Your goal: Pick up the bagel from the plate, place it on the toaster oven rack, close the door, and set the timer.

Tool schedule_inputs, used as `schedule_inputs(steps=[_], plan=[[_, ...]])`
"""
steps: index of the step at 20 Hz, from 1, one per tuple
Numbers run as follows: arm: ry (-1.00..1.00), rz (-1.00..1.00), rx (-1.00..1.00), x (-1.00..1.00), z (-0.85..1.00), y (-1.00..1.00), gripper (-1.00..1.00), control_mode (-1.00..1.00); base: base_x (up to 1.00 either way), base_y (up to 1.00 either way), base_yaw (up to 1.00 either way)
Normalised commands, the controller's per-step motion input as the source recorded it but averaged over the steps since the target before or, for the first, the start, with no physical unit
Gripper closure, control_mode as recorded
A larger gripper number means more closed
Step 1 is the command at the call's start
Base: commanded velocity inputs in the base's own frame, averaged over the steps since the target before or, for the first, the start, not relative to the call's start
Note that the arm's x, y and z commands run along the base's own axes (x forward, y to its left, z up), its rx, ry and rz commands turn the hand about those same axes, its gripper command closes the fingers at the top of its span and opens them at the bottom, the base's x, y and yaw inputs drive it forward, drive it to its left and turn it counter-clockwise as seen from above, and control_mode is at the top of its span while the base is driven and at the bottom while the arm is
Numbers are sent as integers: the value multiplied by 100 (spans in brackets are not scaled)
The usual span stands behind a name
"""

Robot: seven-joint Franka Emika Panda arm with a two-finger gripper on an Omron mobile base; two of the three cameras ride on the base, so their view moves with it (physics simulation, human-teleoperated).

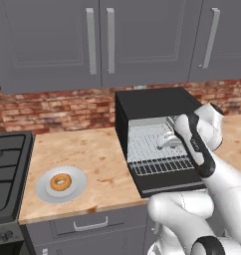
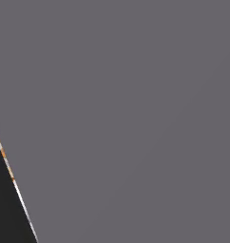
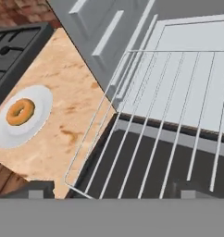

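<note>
The bagel [image 1: 60, 182], a golden-orange ring, lies on the light-grey plate [image 1: 43, 191] on the wooden counter, left of the toaster oven. In the hand view the bagel [image 3: 20, 111] and plate [image 3: 40, 99] sit at the left. The black door [image 1: 167, 180] hangs open and flat. The toaster oven rack [image 1: 145, 144] is slid partly out over it. My gripper [image 1: 166, 142] hovers over the rack at the oven's mouth, far right of the bagel. It is open [image 3: 114, 190], with nothing between its fingertips [image 3: 40, 189]. The wire rack [image 3: 169, 115] lies just ahead, above the door [image 3: 146, 171].
A black stove [image 1: 8, 169] borders the counter's left end. Grey cabinet doors [image 1: 100, 40] hang above a brick backsplash [image 1: 58, 107]. Bare wooden counter [image 1: 97, 154] lies between plate and oven. A flat grey surface [image 2: 136, 118] stands close before the right base camera.
</note>
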Motion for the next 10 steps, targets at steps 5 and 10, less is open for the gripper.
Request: schedule_inputs(steps=[5, 10], plan=[[12, -1, -17, -45, 78, 100, -100, -100, 0, 0, 0], [25, 0, -23, -44, 59, 100, -100, -100, 0, 0, 0]])
